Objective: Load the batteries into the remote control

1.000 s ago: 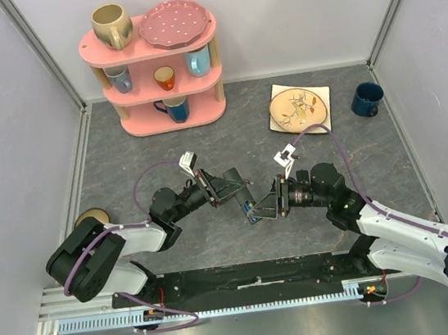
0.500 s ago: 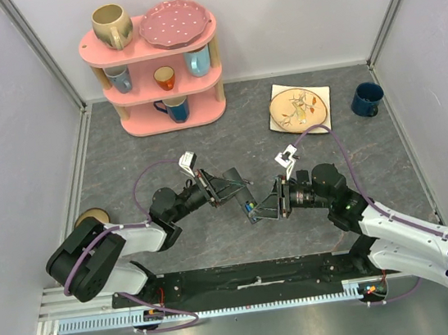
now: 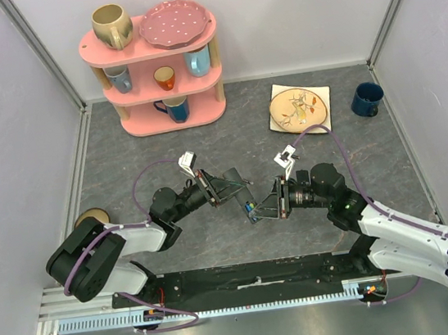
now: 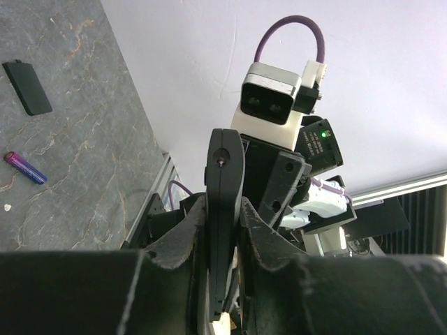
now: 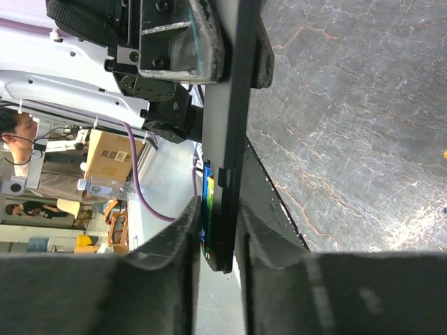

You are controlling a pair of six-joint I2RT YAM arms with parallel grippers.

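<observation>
The slim black plastic remote control (image 5: pixel 227 125) hung above the grey marbled table (image 4: pixel 84 139), pinched at opposite ends by left gripper (image 4: pixel 223 223) and right gripper (image 5: pixel 218 234), seemingly steadying it for loading; 1 purple-blue cylindrical battery (image 4: pixel 25 167) lay loose below.

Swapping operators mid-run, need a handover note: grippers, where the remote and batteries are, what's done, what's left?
Left gripper: shut on the remote control, held edge-on above the table.
Right gripper: closed on the remote's other end, pads look in contact.
Batteries: coloured cells show seated in the remote, count unclear. One loose battery lies on the table, near a flat black piece, likely the cover.
Done: some cells loaded.
Left: probably the loose battery, then the cover.
</observation>
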